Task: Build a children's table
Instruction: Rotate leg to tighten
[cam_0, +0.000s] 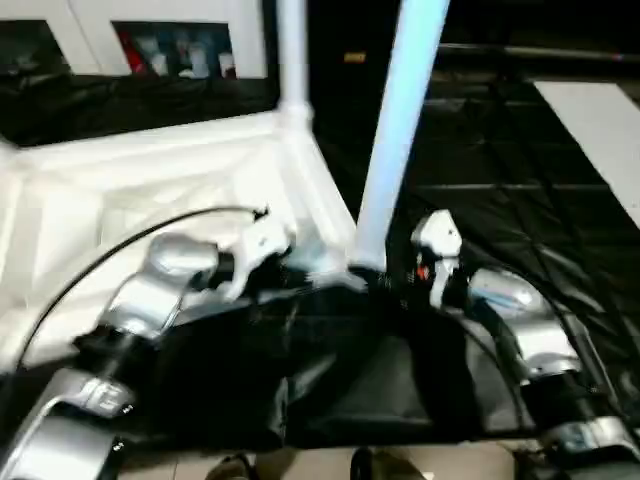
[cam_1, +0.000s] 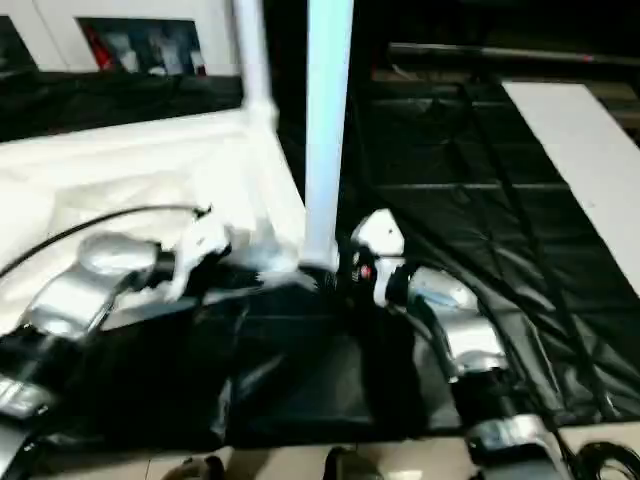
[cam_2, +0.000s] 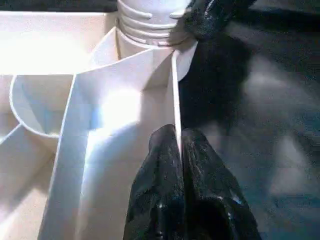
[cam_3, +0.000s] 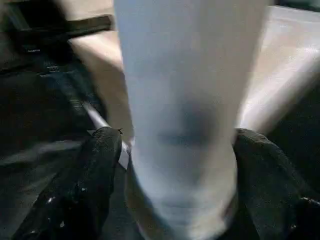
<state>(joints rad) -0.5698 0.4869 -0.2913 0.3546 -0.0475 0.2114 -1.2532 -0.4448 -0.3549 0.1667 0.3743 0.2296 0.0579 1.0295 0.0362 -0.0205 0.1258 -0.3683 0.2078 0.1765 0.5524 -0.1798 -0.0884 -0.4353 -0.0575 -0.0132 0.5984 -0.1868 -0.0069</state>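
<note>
The white tabletop (cam_0: 150, 180) lies upside down on the left with its ribbed underside up. One white leg (cam_0: 292, 60) stands upright in the far corner socket. A second leg (cam_0: 400, 130) rises from the near corner, leaning slightly. My left gripper (cam_2: 177, 137) is shut on the tabletop's thin rim wall (cam_2: 175, 90), just beside that near corner. My right gripper (cam_3: 175, 145) straddles the base of the second leg (cam_3: 180, 100). One black finger (cam_3: 100, 175) stands on each side, and a thin gap shows beside this one.
A crinkled black sheet (cam_0: 500, 150) covers the work table under and right of the tabletop. A flat white board (cam_0: 600, 120) lies at the far right. A white cabinet with glass doors (cam_0: 170, 45) stands behind. A black cable (cam_0: 150, 225) arcs over my left forearm.
</note>
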